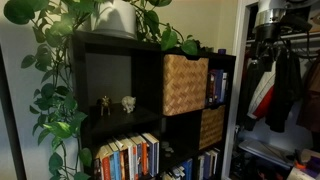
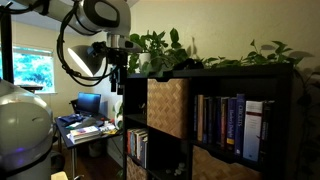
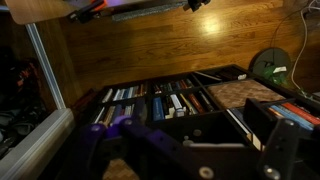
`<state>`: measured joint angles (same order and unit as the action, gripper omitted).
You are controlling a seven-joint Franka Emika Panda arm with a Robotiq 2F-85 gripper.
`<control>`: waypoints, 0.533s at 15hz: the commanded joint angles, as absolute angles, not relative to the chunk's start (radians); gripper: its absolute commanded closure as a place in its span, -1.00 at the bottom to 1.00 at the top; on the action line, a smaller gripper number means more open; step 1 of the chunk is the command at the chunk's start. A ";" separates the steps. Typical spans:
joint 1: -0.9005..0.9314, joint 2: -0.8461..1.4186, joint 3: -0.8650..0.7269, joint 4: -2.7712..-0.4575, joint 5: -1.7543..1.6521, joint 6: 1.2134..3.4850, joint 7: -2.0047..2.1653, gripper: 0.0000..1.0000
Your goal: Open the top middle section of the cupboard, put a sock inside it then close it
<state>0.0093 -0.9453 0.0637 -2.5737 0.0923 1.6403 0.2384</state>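
The cupboard is a black cube shelf (image 1: pixel 150 60) with leafy plants on top. Its top middle section holds a woven basket drawer (image 1: pixel 185 84) that sits pushed in; it also shows in an exterior view (image 2: pixel 167 107). My gripper (image 1: pixel 268 32) hangs high up, off to the side of the shelf and apart from it. An exterior view shows it by the shelf's top corner (image 2: pixel 117 68). In the wrist view its fingers (image 3: pixel 185 135) are spread wide with nothing between them. No sock is in view.
A second woven basket (image 1: pixel 211 127) sits one row lower. Books fill several sections (image 1: pixel 128 157) (image 2: pixel 225 125). An open closet with hanging clothes (image 1: pixel 275 90) stands beside the shelf. A cluttered desk with a monitor (image 2: pixel 85 125) is behind the arm.
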 commanded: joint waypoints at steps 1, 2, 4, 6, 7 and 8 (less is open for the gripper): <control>-0.007 -0.945 0.074 -2.571 0.100 1.637 0.228 -1.00; -0.016 -0.928 0.077 -2.561 0.094 1.639 0.239 -1.00; -0.034 -0.897 0.087 -2.541 0.069 1.654 0.250 -1.00; -0.063 -0.860 0.101 -2.514 0.029 1.688 0.266 -1.00; -0.074 -0.843 0.104 -2.503 0.010 1.708 0.272 -1.00; -0.089 -0.814 0.109 -2.483 -0.004 1.732 0.289 -1.00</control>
